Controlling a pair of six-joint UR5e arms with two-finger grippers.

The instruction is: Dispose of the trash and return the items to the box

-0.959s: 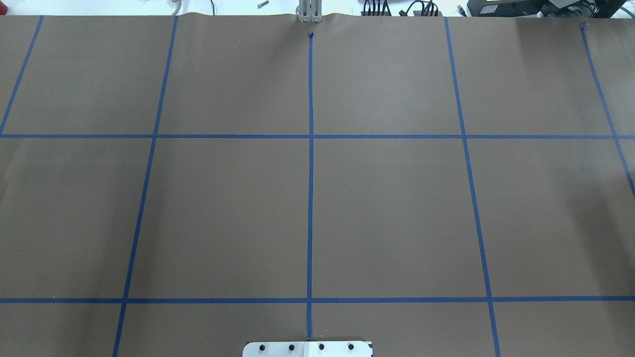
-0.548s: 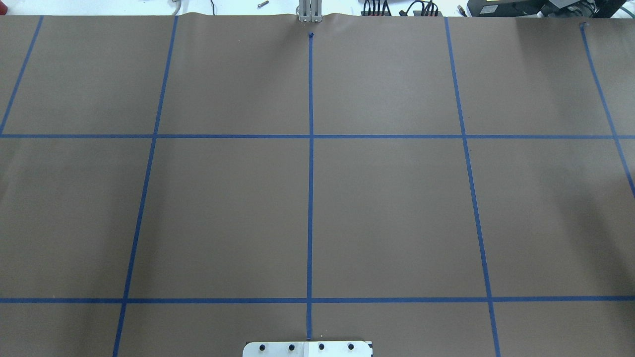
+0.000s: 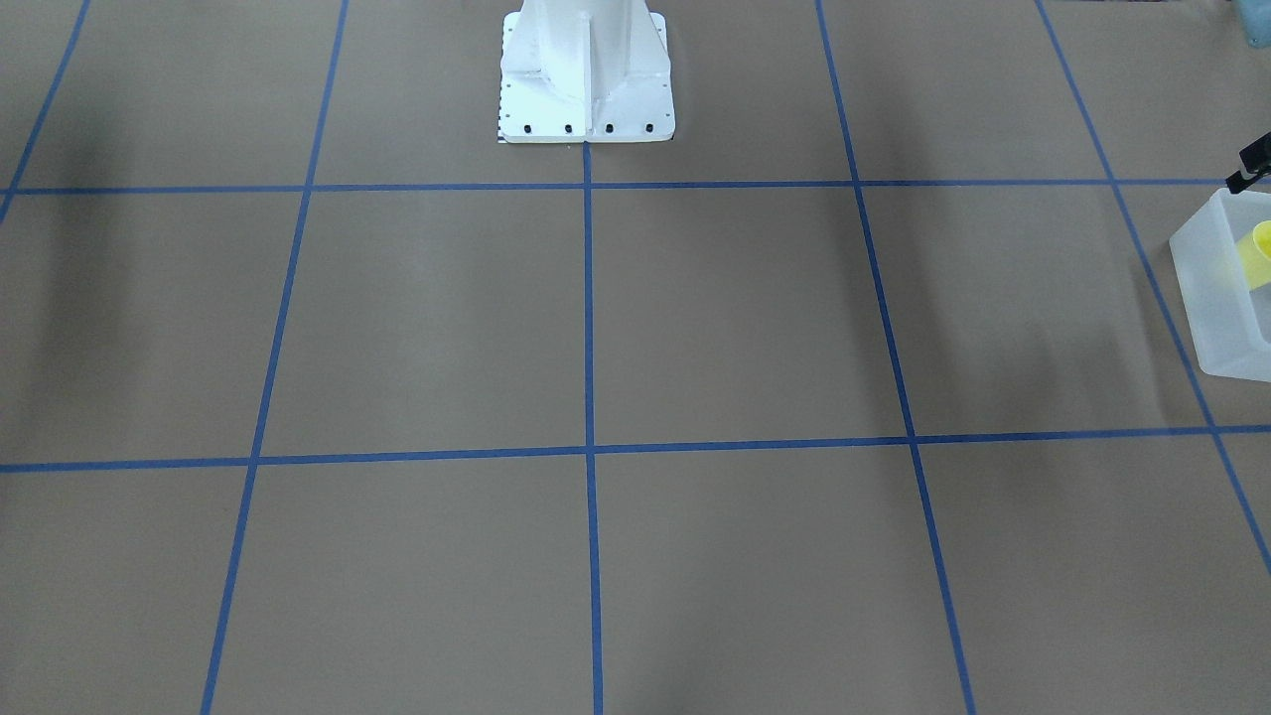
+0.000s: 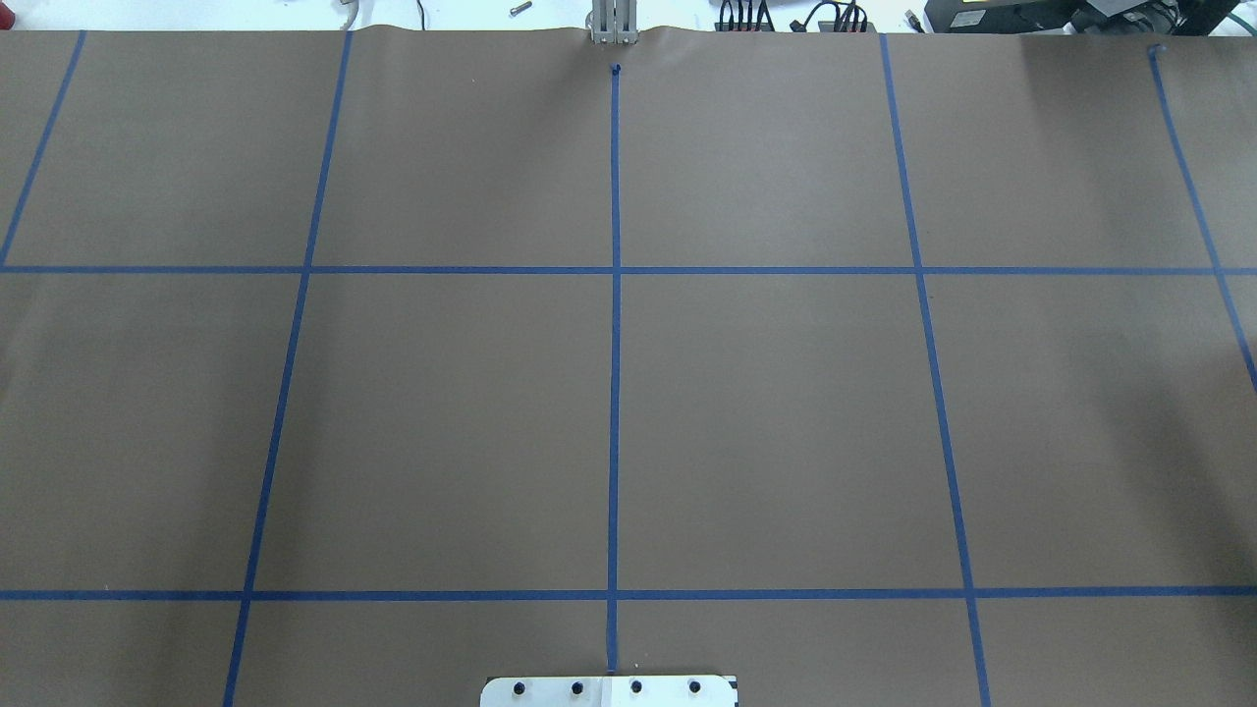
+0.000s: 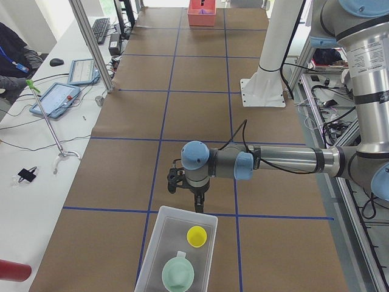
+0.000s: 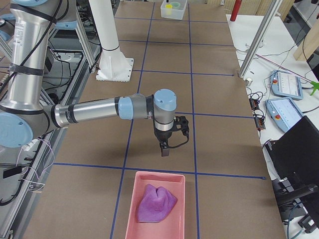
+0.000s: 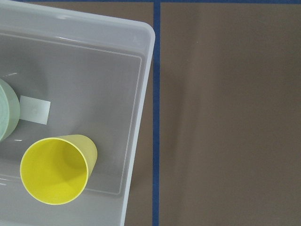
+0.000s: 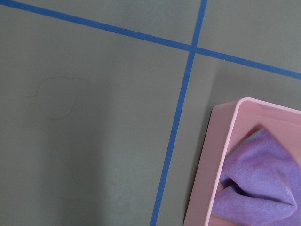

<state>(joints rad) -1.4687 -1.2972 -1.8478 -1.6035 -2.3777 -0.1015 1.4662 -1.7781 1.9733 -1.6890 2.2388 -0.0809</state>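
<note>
The frosted white box stands at the table's left end. The yellow cup and the mint-green bowl stand inside it; the left wrist view shows the cup upright and the bowl's edge. My left gripper hangs just above the box's far rim with nothing seen in it; I cannot tell whether it is open or shut. My right gripper hangs above the table just short of a pink tray; I cannot tell its state either.
A crumpled purple cloth lies in the pink tray, also in the right wrist view. The robot's white base stands mid-table. Brown paper with blue tape lines covers the table. Tablets and cables lie on the side bench.
</note>
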